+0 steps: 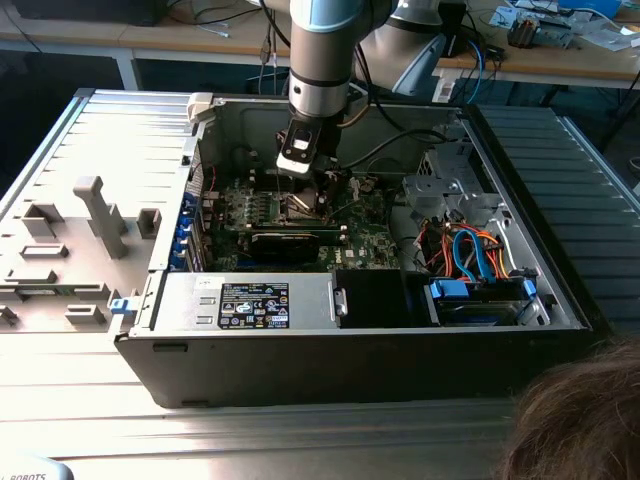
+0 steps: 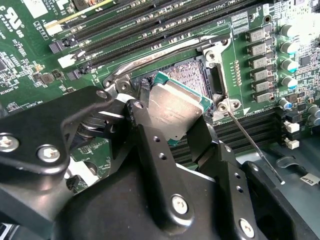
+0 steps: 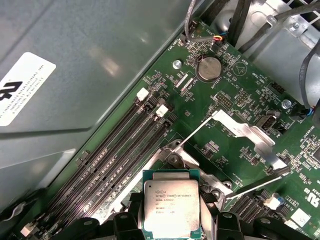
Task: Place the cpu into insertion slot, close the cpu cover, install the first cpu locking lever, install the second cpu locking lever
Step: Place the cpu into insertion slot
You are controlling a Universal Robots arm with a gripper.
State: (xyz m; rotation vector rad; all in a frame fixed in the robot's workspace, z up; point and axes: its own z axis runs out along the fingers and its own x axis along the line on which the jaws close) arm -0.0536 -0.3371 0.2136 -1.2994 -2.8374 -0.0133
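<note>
Grey ribbed worktop (image 1: 300,440) carries an opened computer case (image 1: 350,370), and inside it the pincer (image 1: 308,185) hangs over the motherboard (image 3: 240,95). Its fingers (image 2: 150,150) are closed onto opposite edges of the cpu (image 3: 171,210), which sits tilted just above the insertion slot (image 2: 192,75); contact I cannot tell. Placing the cpu is the step in hand, and seating it likely calls for levelling and squaring it to the slot.

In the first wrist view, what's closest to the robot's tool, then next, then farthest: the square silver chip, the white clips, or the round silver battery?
1. The flat square silver-grey cpu, gripped in the tool.
2. The white plastic clips, at the ends of the long black slots.
3. The round silver battery, far across the green board.
</note>
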